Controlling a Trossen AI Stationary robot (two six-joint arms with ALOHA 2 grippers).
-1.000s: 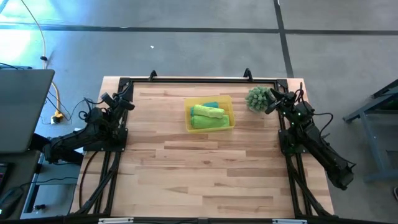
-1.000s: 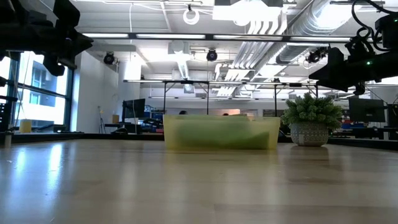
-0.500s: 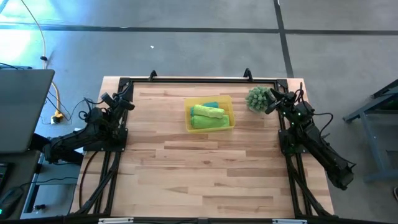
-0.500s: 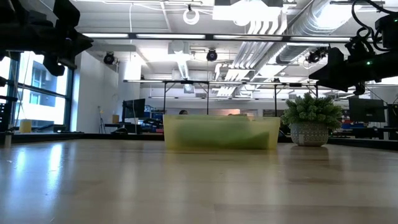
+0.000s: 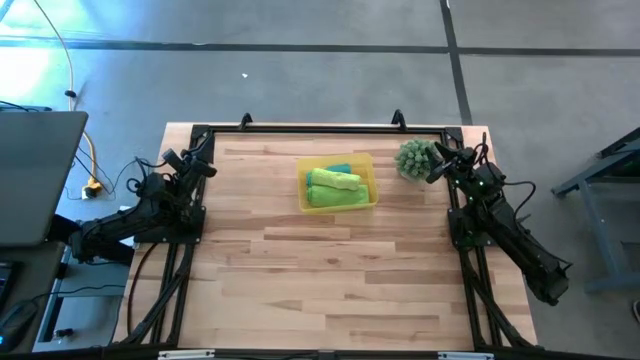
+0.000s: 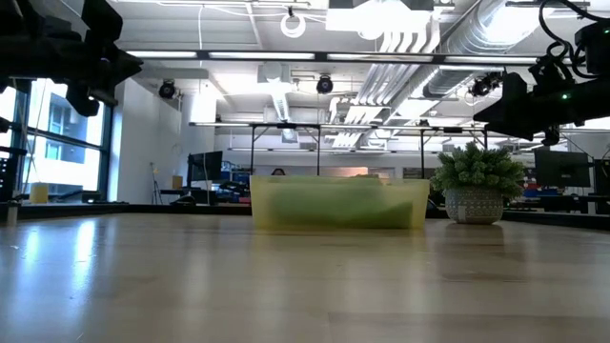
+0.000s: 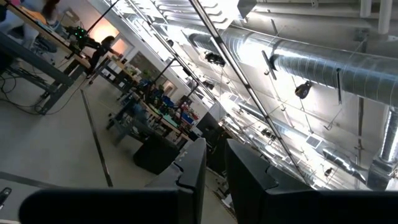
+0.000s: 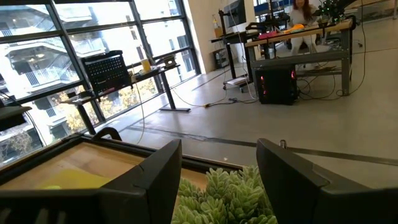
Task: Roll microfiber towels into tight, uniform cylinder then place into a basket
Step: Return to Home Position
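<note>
- At the upper middle of the high view, the basket sits on the counter with the microfiber towels inside it. Two lime-green rolls lie side by side and a teal one is tucked along the upper wall. With every cloth binned, the job looks finished.
- At the frame's left and right edges, the left claw and the right claw are drawn in over their own bases. They are well apart from the basket, a parked pose that leaves the work area free. The right one hangs just beside the spiky plant.
- In the low view, the basket stands at centre, a green mass showing through its translucent wall. The plant is just to its right, and dark arm parts hang in the upper corners, clear of the counter.
- In the left wrist view, the fingers point up at ceiling ducts. Only a narrow slit shows between them, and they hold nothing.
- In the right wrist view, the fingers are spread wide and empty. The plant's tips show in the gap, at the lower middle.
</note>
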